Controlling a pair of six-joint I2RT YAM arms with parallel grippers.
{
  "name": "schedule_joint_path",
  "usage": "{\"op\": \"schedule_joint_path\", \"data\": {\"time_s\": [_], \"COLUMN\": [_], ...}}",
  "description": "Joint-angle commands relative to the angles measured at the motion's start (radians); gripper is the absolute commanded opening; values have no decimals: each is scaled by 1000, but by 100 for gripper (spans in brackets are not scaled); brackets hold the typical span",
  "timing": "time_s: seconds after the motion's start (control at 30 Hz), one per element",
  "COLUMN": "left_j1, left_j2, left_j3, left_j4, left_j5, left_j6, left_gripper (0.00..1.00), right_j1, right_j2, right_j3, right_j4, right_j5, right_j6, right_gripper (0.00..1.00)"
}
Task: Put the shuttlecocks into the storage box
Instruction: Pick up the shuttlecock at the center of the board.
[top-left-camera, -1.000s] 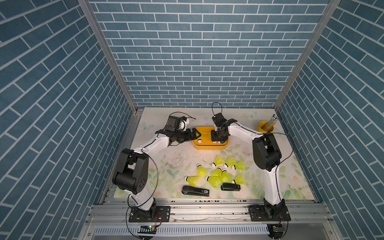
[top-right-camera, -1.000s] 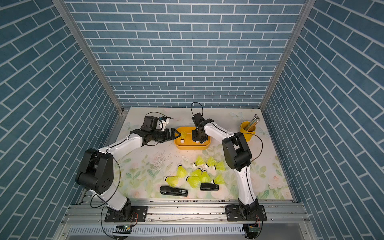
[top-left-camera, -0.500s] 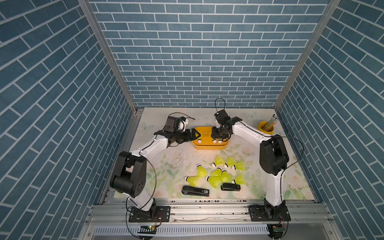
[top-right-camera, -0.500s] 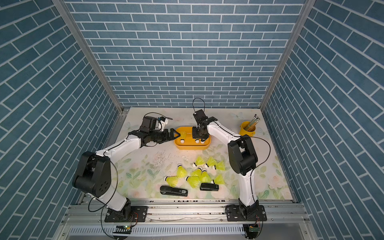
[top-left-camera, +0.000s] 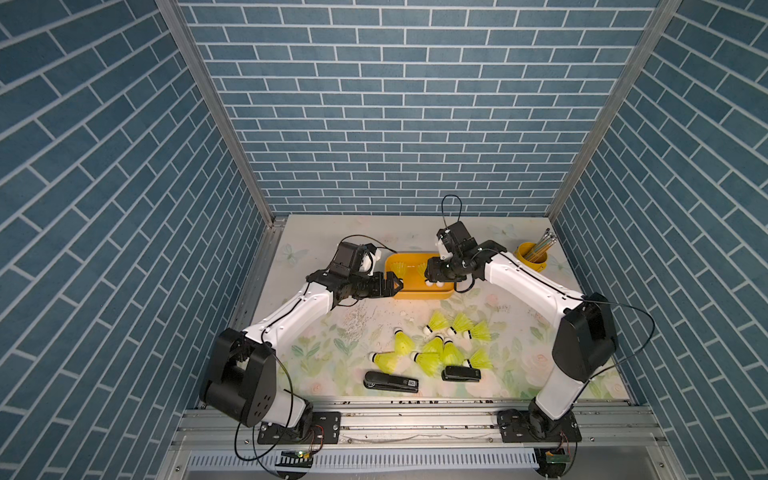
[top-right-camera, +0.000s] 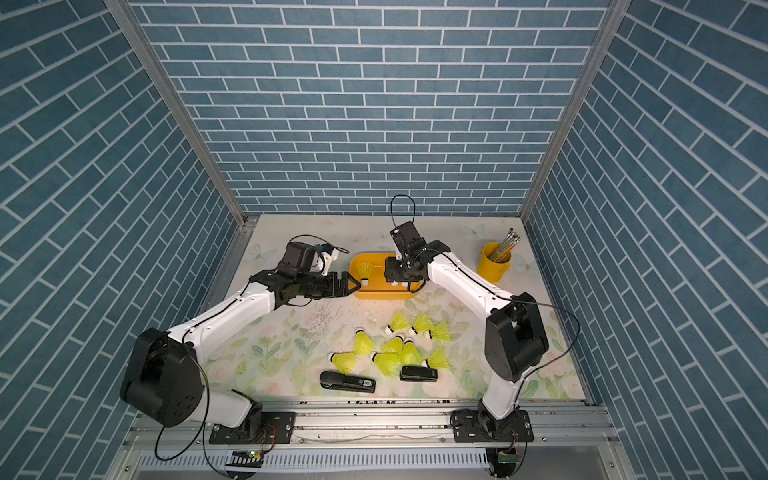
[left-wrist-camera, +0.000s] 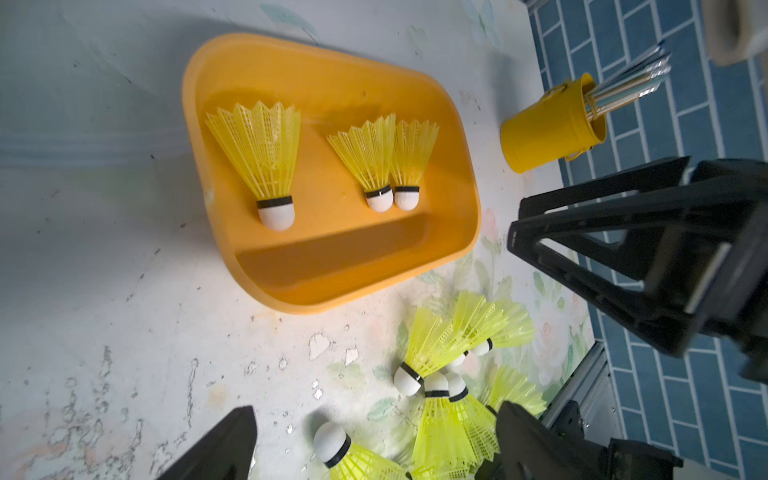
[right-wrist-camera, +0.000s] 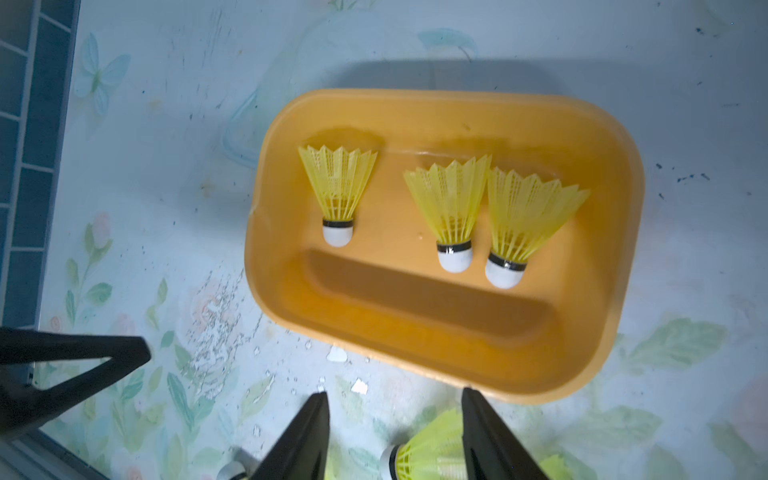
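The yellow-orange storage box sits at the back middle of the table. Three shuttlecocks lie in it, white tips toward the front: one alone and two side by side. Several more shuttlecocks lie heaped in front of the box. My right gripper hangs above the box's right half, open and holding nothing. My left gripper stands wide open and empty at the box's left end.
A yellow cup of pencils stands at the back right. Two black staplers lie in front of the heap near the front rail. Blue brick walls close in the table on three sides.
My right gripper has opened and lifted up out of the box. The left arm has drawn back a little toward the front.
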Motion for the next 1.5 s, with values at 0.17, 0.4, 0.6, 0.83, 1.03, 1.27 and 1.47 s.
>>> {"op": "schedule_joint_path", "data": {"time_s": [0.17,0.4,0.6,0.83,1.03,1.27,1.47], "left_j1": [-151,-246,-274,-316,-358,-410,-443], "left_j2": [-41,-30,6,79,136,177,221], "left_j3": [-54,-86,-112,-95,-91,-80,-49], "left_j4": [-127,-32,66,120,154,181,172], "left_j5": [-109,-124,-153,-210,-274,-342,-386], "left_j6": [207,266,284,306,305,296,306], "left_gripper": [89,89,87,81,75,66,61], "right_j1": [65,83,84,83,83,80,79], "right_j2": [-235,-462,-619,-744,-775,-772,-769], "right_j3": [-209,-419,-537,-619,-686,-706,-712], "right_j4": [-4,-13,-85,-122,-114,-95,-86], "right_j5": [33,-85,-104,-87,-95,-83,-80], "right_j6": [65,101,155,239,267,276,279], "right_gripper": [56,83,100,100,100,100,100]}}
